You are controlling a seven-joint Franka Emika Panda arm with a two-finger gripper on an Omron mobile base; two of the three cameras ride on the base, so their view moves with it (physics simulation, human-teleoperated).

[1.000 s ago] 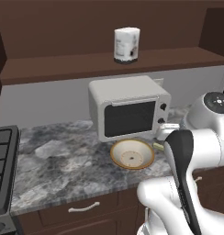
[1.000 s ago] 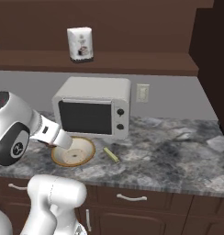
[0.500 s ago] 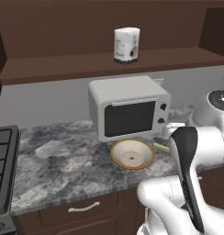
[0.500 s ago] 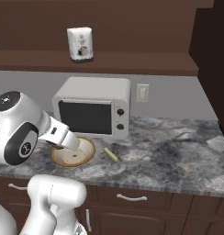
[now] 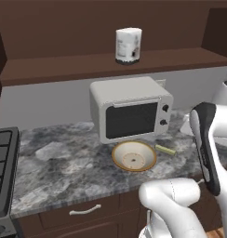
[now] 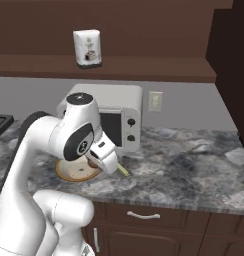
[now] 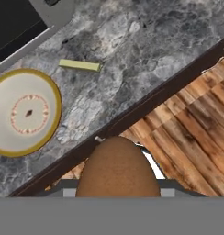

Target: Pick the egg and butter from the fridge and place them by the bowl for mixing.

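Butter (image 5: 165, 149) already lies on the marble bench (image 5: 64, 162) just right of the bowl (image 5: 134, 156), so half the job looks done; the egg (image 7: 117, 169), brown and rounded, sits gripped in the hand (image 7: 117, 186) over the bench's near edge, with wood floor (image 7: 192, 128) below. A microwave (image 5: 130, 109) stands close behind the bowl, limiting room on the far side, and a canister (image 5: 128, 44) sits on the shelf (image 5: 64, 67) above, well clear.
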